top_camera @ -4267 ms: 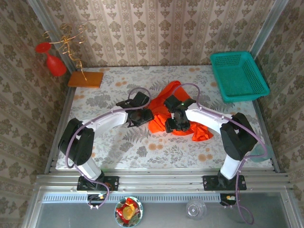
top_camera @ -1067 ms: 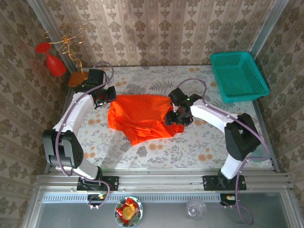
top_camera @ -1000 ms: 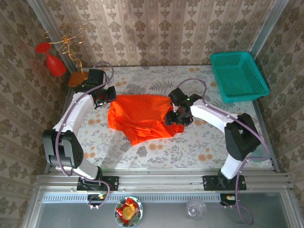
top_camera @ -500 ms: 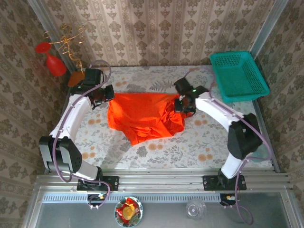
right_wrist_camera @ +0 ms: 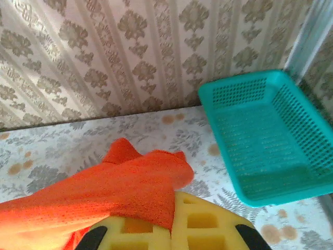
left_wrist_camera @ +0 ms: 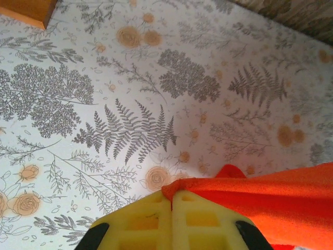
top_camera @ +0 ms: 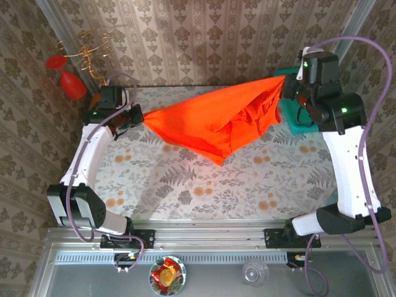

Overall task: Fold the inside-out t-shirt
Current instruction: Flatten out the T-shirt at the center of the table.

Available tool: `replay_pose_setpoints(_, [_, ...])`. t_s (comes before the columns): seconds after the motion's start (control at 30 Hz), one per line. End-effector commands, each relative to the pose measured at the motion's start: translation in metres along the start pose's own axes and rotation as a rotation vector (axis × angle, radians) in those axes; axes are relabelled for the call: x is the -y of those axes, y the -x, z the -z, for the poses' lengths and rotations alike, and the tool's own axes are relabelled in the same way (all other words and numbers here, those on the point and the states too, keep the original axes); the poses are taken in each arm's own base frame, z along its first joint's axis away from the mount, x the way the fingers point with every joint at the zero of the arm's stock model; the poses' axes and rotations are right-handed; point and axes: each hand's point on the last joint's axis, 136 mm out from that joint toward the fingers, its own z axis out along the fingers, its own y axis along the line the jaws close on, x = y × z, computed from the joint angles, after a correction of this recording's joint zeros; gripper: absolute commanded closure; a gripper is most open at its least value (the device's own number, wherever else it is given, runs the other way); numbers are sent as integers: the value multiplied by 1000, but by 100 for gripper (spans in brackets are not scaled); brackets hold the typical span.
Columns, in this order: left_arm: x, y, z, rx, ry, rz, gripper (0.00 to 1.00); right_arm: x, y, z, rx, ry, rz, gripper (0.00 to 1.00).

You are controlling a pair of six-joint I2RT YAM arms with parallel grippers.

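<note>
Stretching the inside-out t-shirt (top_camera: 210, 120) above the table (top_camera: 185, 192), left hand (top_camera: 137, 116) and right hand (top_camera: 286, 88) each clamp an edge; either thin pinch could slip, dropping it crumpled

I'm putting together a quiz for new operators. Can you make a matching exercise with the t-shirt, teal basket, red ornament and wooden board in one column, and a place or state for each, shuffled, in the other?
Things:
1. t-shirt
2. teal basket
3. red ornament
4. wooden board

Places or states:
A. empty, at the far right corner of the table
B. stretched between the left gripper and the right gripper
C. lying on the table at its far left corner
D. beyond the table's far left corner, by gold wire

Pairs: 1-B, 2-A, 3-D, 4-C
</note>
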Motion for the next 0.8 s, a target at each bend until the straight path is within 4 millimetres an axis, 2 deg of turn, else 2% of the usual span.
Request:
replay_pose_setpoints(0.0, [5, 53, 64, 208, -47, 8, 100, 29, 2, 18, 46, -118, 30, 100])
replay_pose_setpoints(0.1, [31, 93, 136, 398, -154, -16, 100, 11, -17, 7, 17, -8, -3, 100])
replay_pose_setpoints(0.17, [49, 108, 178, 500, -197, -54, 100, 4, -29, 4, -13, 30, -26, 100])
replay_pose_setpoints(0.23, [60, 113, 202, 544, -221, -79, 100, 6, -34, 8, -16, 36, -43, 100])
replay_pose_setpoints(0.3, [62, 109, 205, 530, -226, -79, 100, 11, -36, 17, 3, 34, -54, 100])
replay_pose_setpoints(0.37, [55, 102, 188, 472, -206, -66, 100, 10, -39, 23, 2, 57, -59, 100])
replay_pose_setpoints(0.47, [37, 87, 144, 351, -167, -29, 100, 5, -58, 12, -72, 72, -50, 100])
replay_pose_setpoints(0.57, [35, 72, 89, 226, -211, -23, 100, 14, -91, -18, -179, -16, -17, 100])
replay_pose_setpoints(0.7, [29, 51, -6, 42, -221, -1, 100, 26, -142, -72, -341, -90, -23, 100])
replay_pose_setpoints(0.77, [30, 49, -46, -20, -215, -7, 100, 35, -162, -95, -407, -126, -38, 100])
